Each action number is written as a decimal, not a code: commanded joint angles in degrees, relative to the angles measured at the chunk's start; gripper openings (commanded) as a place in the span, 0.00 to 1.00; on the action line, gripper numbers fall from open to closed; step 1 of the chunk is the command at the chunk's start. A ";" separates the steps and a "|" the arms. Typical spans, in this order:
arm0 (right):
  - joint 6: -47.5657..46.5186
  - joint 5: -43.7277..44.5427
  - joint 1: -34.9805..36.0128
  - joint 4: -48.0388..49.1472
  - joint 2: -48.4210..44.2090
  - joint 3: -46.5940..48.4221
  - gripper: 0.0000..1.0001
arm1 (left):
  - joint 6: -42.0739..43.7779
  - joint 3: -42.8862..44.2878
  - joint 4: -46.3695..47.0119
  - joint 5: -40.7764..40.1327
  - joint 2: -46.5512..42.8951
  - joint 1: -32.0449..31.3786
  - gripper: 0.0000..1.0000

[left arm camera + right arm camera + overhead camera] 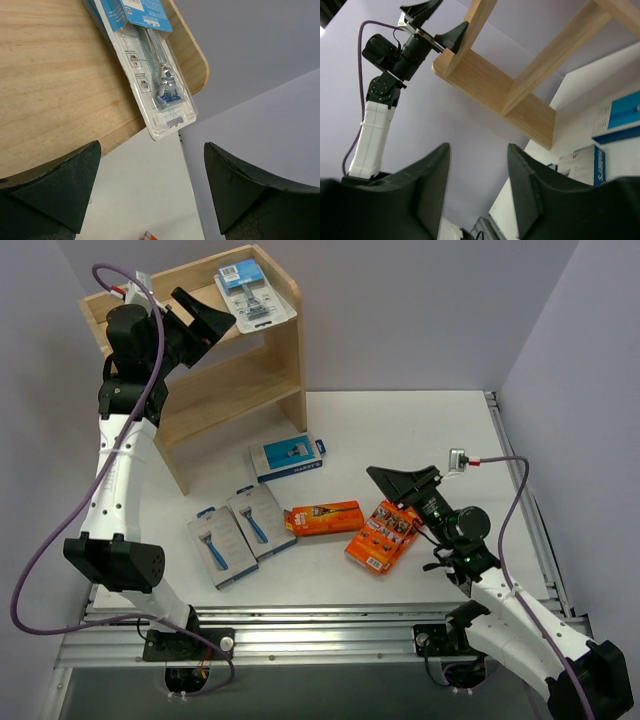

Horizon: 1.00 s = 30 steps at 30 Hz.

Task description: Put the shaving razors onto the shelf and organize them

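**A:** From above, where do your grippers stand?

**B:** Your left gripper (205, 315) hovers over the top of the wooden shelf (230, 365) at the far left, jaws spread wide and empty. The clear blister pack (255, 292) lies flat on that top, at its right end, just beside those fingers. Your right gripper (402, 485) hangs over the far edge of the orange pack (383, 535) on the table (440, 430). From here I cannot tell how its jaws stand.

**A:** And the other razors?

**B:** All on the table, nearer than the shelf: a blue box (288, 457), the left grey box (222, 550) and right grey box (260, 522) side by side, and an orange box (325, 517) just beside the orange pack.

**A:** Your left wrist view?

**B:** Both fingers (55, 190) stand far apart with nothing between them. Beyond them the blister pack rests on the shelf top, its razor-head end overhanging the rounded corner.

**A:** The right wrist view?

**B:** It looks up at the shelf from low down, with your left arm (370, 135) at the shelf's left end. Your right fingers (420, 185) stand partly apart with wall and a bit of the table showing in the gap, so the jaws are open and hold nothing. The blue box shows at the right edge.
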 commanded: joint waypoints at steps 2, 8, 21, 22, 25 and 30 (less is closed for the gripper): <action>-9.14 -1.79 -0.26 -5.95 4.40 12.85 0.38 | 7.83 -5.90 -0.02 -3.46 -5.37 0.84 0.99; -13.27 -1.97 -0.17 -10.43 12.91 25.24 0.08 | 10.65 -11.34 4.46 -1.80 -7.75 0.84 0.58; -12.93 -3.55 0.88 -21.34 41.22 63.01 0.35 | 18.48 -33.22 14.93 0.67 -25.93 0.84 0.29; -11.97 -3.72 1.05 -20.47 42.72 64.79 0.35 | 18.30 -36.63 15.63 0.67 -27.17 0.75 0.29; -8.80 -3.37 2.46 -20.11 48.96 71.54 0.34 | 18.47 -40.70 13.55 0.14 -31.21 -0.56 0.69; -6.07 -2.32 5.97 -20.37 58.02 80.09 0.33 | 23.74 -45.10 8.88 -8.10 -36.84 -5.38 0.94</action>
